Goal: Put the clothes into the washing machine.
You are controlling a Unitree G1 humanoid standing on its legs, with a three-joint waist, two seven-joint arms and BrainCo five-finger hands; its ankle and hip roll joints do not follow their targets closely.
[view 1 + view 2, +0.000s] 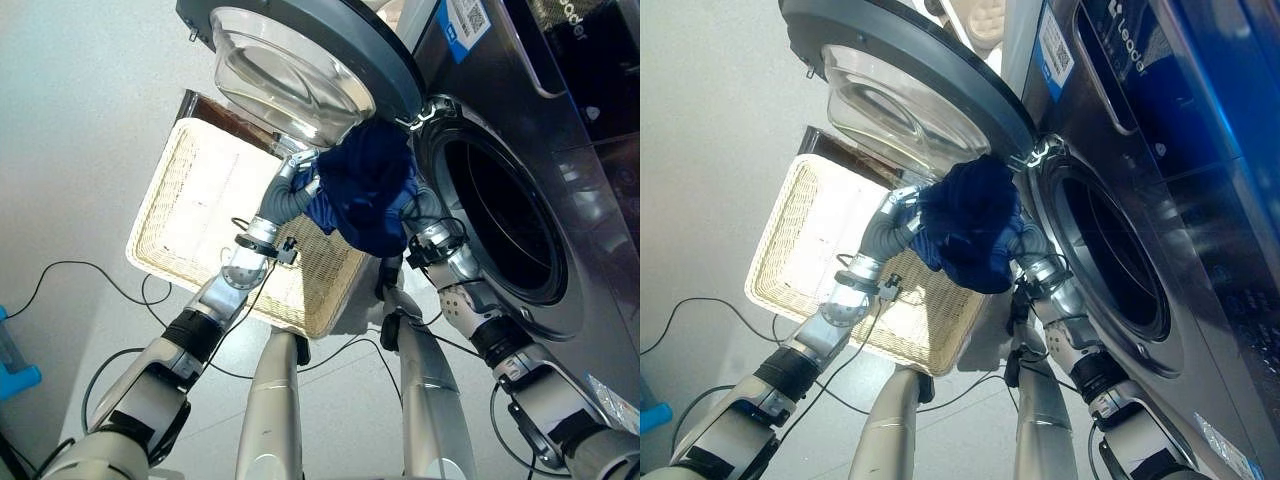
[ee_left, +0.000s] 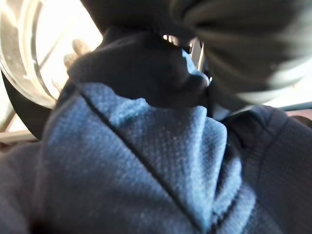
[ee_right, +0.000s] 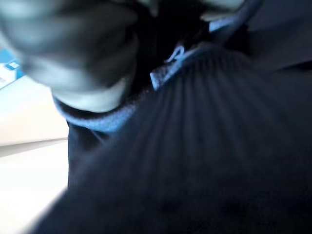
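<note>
Fingers of right hand hidden under bunched blue garment [image 1: 368, 190], left hand's partly visible at its edge, grip unclear, beside washer opening [image 1: 505, 215].

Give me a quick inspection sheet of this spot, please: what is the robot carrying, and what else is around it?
Surface: pale floor.
Job's things: dark blue clothes bundled and held up between both arms, just outside the washing machine opening; machine door open, drum looks dark, contents not discernible.
Clutter: wicker basket on the floor below the door, looks empty; blue object at the floor's edge.
Hands: right hand buried in the cloth, left hand's fingers partly visible at its edge.
Cables: black cable on the floor at the left, apart from the robot's own.
Surroundings: dark brown object behind the basket, beige items beyond the door.
</note>
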